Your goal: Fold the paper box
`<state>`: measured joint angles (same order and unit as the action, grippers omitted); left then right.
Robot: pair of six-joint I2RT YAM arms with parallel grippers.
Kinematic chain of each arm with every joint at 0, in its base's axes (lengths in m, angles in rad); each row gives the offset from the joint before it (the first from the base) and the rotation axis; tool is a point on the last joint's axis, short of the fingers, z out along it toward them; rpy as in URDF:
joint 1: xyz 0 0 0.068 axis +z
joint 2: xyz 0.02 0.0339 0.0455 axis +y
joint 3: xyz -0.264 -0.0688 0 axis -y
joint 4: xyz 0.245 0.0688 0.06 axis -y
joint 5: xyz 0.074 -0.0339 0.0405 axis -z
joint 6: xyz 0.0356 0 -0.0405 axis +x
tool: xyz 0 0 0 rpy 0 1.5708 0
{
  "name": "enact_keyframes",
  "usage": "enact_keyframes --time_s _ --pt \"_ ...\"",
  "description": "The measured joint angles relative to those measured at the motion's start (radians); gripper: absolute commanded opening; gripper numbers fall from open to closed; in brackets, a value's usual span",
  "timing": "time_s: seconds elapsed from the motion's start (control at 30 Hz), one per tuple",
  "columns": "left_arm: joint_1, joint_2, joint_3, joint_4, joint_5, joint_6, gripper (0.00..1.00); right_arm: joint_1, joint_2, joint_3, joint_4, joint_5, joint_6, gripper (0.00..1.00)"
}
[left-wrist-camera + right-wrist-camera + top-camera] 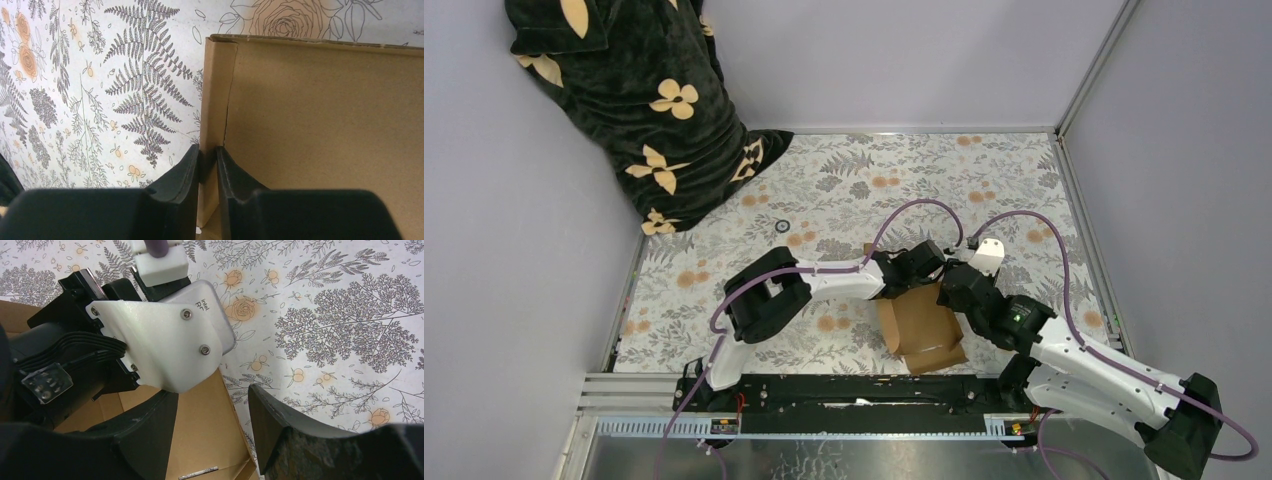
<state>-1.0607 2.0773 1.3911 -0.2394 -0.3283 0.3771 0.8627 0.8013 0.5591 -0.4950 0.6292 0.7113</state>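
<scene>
Two arms meet over the paper box [924, 325], which lies on the flowered table [844, 190] close to its near edge, right of centre.

Top view: left gripper [916, 268] sits at the box's far-left corner and right gripper [964, 288] at its far-right edge, the two just beside each other. A dark flowered blanket [644, 110] is heaped in the far left corner, well apart.

Left wrist view: one upright side wall [217, 90] of the box stands between the fingers [180, 180], which are nearly closed around it. Cannot tell whether the pads press it.

Right wrist view: jaws stand wide apart, holding nothing. A box corner lies below and between them. The left arm's white camera housing [165, 335] is just beyond.
</scene>
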Motion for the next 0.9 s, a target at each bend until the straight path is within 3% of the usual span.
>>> enact_keyframes --time_s 0.7,0.9 --pt "0.097 0.049 0.087 -0.011 0.327 -0.010 0.29 -0.001 0.010 0.000 0.022 -0.014 -0.011 0.61" --pt "0.120 0.065 0.115 -0.023 0.394 -0.012 0.17 -0.002 0.017 0.000 0.032 -0.018 -0.018 0.61"
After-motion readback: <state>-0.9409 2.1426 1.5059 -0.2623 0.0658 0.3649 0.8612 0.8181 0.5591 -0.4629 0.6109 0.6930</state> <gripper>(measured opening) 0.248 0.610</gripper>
